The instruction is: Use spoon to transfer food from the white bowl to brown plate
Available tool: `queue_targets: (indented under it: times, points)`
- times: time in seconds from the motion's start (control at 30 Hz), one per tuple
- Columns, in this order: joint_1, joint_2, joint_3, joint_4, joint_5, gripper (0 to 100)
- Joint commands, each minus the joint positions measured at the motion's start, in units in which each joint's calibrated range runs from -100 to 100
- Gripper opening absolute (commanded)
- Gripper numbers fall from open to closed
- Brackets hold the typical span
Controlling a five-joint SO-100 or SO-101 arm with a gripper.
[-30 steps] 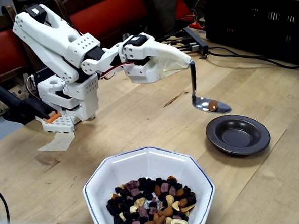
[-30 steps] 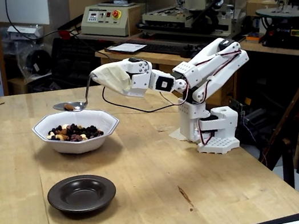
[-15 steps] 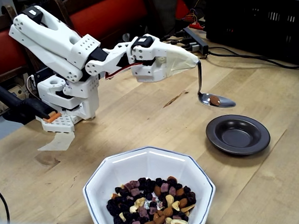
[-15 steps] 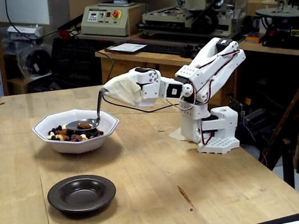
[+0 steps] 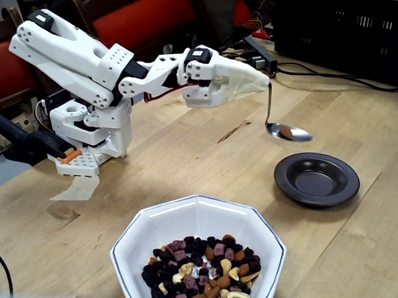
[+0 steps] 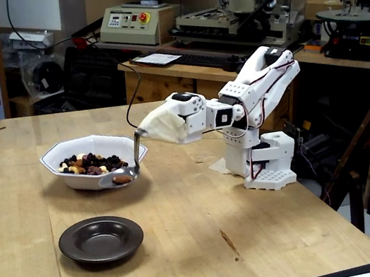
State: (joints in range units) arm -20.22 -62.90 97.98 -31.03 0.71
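With the jaws hidden under white wrap, their grip impossible to tell, the spoon (image 5: 287, 131) hangs below them carrying an almond, short of the empty brown plate (image 5: 316, 178), while the food (image 5: 202, 271) mostly remains in the white bowl (image 5: 147, 230).

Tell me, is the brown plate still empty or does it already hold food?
Empty. In both fixed views the brown plate shows only its bare glossy surface; one almond lies in the spoon in the air.
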Motion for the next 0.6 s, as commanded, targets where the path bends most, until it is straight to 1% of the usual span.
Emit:
queue_targets:
  times: [0.0,0.27,0.57]
  points:
    - [-0.52,-5.18,0.34,4.94,0.20,2]
    - [-0.82,-9.54,0.34,12.30,0.20,2]
    - [-0.82,-9.11,0.34,14.11,0.20,2]
